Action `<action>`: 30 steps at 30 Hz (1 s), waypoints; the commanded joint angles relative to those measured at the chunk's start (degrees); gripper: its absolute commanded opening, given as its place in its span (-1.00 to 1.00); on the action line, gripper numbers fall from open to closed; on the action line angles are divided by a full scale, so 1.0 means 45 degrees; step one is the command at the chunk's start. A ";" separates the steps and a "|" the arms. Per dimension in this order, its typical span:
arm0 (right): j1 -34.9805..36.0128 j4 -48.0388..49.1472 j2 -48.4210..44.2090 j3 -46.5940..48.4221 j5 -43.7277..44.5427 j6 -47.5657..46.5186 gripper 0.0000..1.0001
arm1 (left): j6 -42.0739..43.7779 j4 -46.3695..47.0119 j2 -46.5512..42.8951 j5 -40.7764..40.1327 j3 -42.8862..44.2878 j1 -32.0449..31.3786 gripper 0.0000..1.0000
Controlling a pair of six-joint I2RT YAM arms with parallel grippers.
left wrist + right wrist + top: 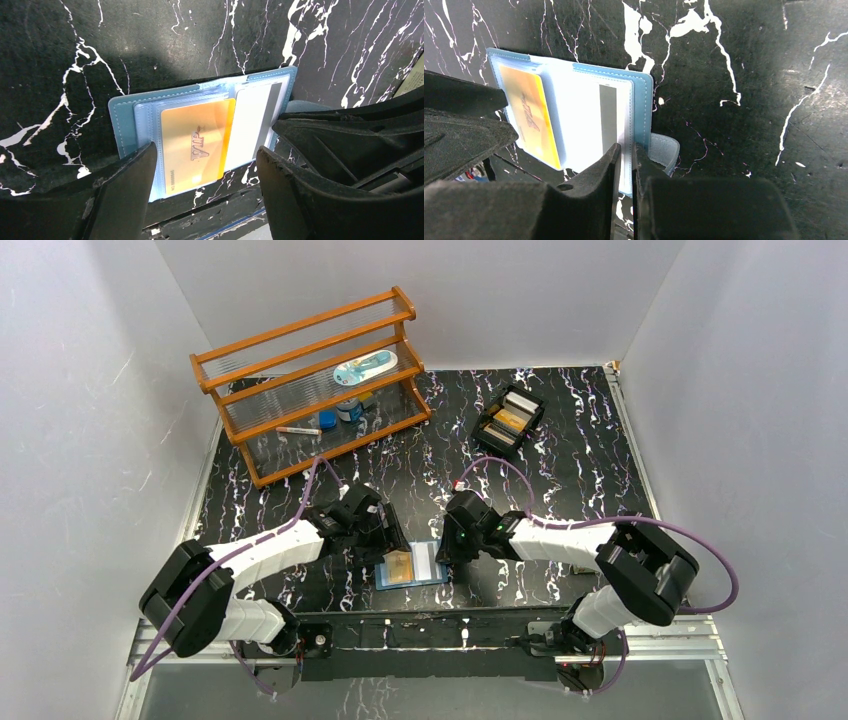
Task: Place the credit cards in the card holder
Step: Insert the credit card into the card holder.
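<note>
Your right gripper (625, 152) pinches the card holder (642, 100) at its edge — your left gripper (205, 160) hangs spread above the orange card (190, 130).

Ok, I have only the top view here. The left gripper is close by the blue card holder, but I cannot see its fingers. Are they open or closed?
Observer: Open. The left gripper has its fingers wide apart, one on each side of the orange card.
Operator: Is something printed on this card?
Observer: Yes, the letters VIP, readable in the left wrist view.
Operator: And does the right gripper hold anything?
Observer: It seems so. The right gripper is almost shut on the right edge of the card holder, next to the snap tab, where a pale card with a grey stripe lies.
</note>
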 commanded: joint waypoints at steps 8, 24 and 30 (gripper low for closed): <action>0.0186 0.0436 0.0013 -0.0498 0.0004 0.0197 -0.57 | -0.0163 0.1145 -0.0614 0.0882 -0.0312 0.0056 0.43; 0.0274 0.0572 0.0033 -0.0575 0.0007 0.0291 -0.57 | -0.0457 0.2357 -0.0972 0.1667 -0.0380 0.0051 0.44; 0.0286 0.0536 -0.0040 -0.0572 0.0032 0.0329 -0.57 | -0.0511 0.2553 -0.0781 0.1787 -0.0379 0.0058 0.43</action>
